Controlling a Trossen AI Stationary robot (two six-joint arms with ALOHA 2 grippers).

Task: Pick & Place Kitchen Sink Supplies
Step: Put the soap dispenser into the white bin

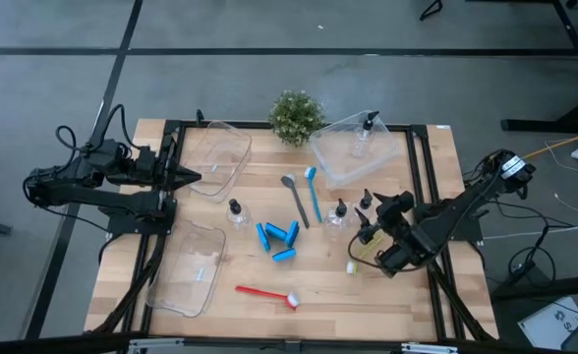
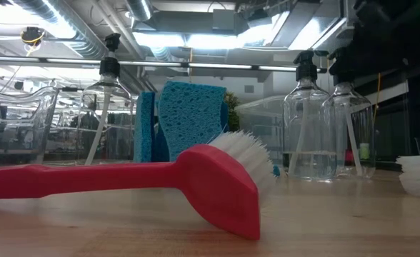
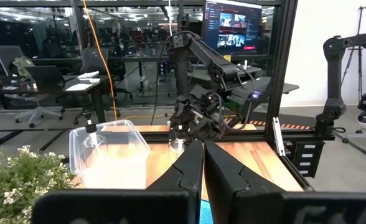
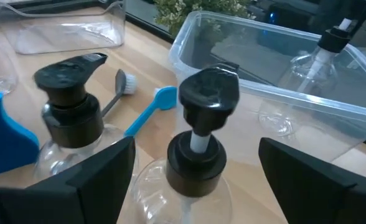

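Two clear black-capped bottles [image 1: 340, 212] [image 1: 365, 203] stand upright on the table right of centre, and a third [image 1: 235, 211] stands left of the blue sponge pieces [image 1: 277, 241]. A fourth bottle [image 1: 369, 129] is inside the far right bin [image 1: 353, 157]. My right gripper [image 1: 370, 224] is open beside the right-hand pair. In its wrist view, its fingers stand on either side of one bottle's neck [image 4: 192, 158] without touching it. The grey brush [image 1: 294, 197] and blue brush [image 1: 314, 192] lie at mid-table. The red brush [image 1: 267, 293] lies near the front edge. My left gripper [image 1: 193, 178] is shut at the table's left.
A yellow-green brush [image 1: 353, 264] lies under the right arm. Two clear bins [image 1: 220, 157] [image 1: 189, 275] sit on the table's left half. A small potted plant [image 1: 297, 116] stands at the far edge. In the low view, the red brush head [image 2: 224, 185] lies in front of the sponges [image 2: 188, 118].
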